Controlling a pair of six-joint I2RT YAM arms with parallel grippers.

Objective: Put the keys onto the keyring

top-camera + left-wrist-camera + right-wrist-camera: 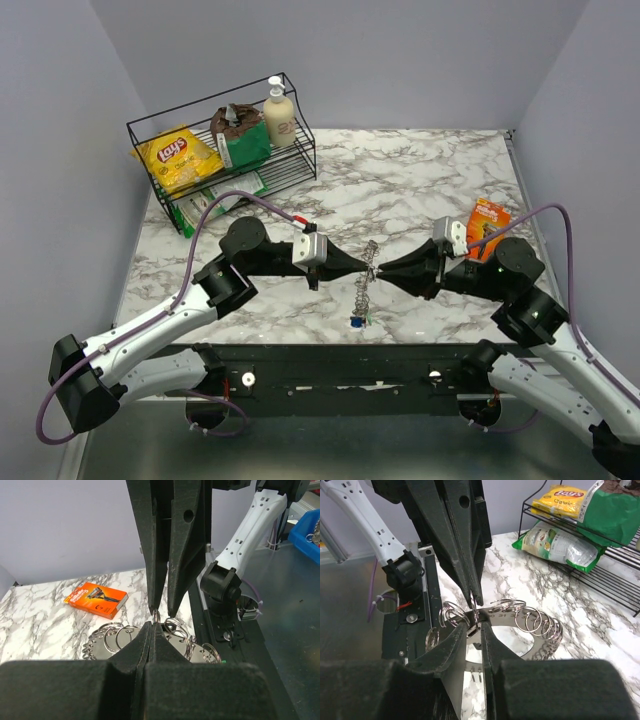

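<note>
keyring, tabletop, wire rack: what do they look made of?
Keyring: metal with a bright silvery polish. The plate shines and carries thin wire loops.
Tabletop: white with grey veins and a slight sheen, marble-look. Real stone or laminate, can't tell.
Rack: thin black-coated wire, probably metal.

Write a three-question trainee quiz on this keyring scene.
1. True or false: the left end effector has its fingers shut.
2. What lies on the marble table beside the right arm? A. orange razor box B. chips bag C. pump bottle
3. Name the colour of the key head that shows plainest at the near end of the keyring in the top view.
Key: 1 true; 2 A; 3 blue.
</note>
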